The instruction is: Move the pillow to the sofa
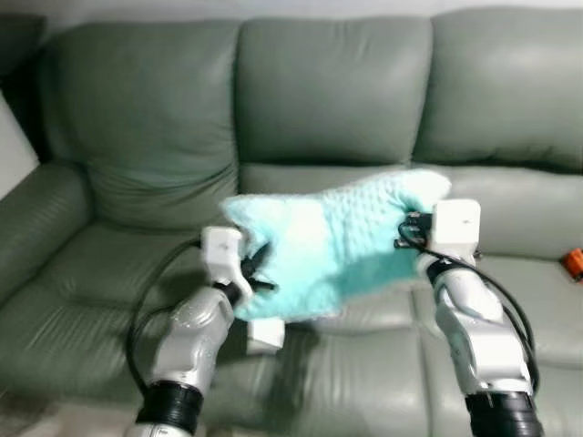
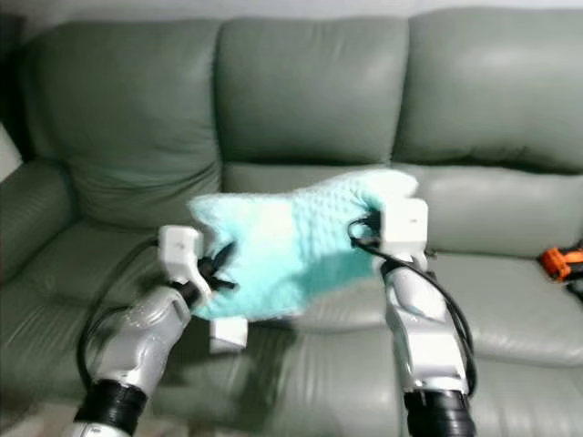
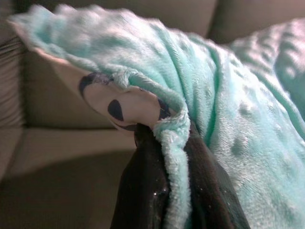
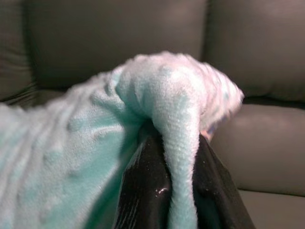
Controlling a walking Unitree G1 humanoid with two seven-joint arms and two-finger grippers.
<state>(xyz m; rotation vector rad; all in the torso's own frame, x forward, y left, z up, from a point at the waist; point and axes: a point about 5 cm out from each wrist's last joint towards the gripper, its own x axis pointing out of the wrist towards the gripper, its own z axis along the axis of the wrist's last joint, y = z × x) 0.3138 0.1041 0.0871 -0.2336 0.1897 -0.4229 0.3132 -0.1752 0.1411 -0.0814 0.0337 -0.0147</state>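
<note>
Eye views: the left gripper and right gripper hold the mint pillow between them, above the green sofa. Wrist views: each gripper's fingers pinch a pillow edge.

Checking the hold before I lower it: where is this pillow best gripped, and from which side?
By its two end edges, as now: the left tool pinches a fold at the pillow's left end, the right tool at its right end. It is soft and floppy, so coming in from both sides keeps it spread above the sofa.
</note>
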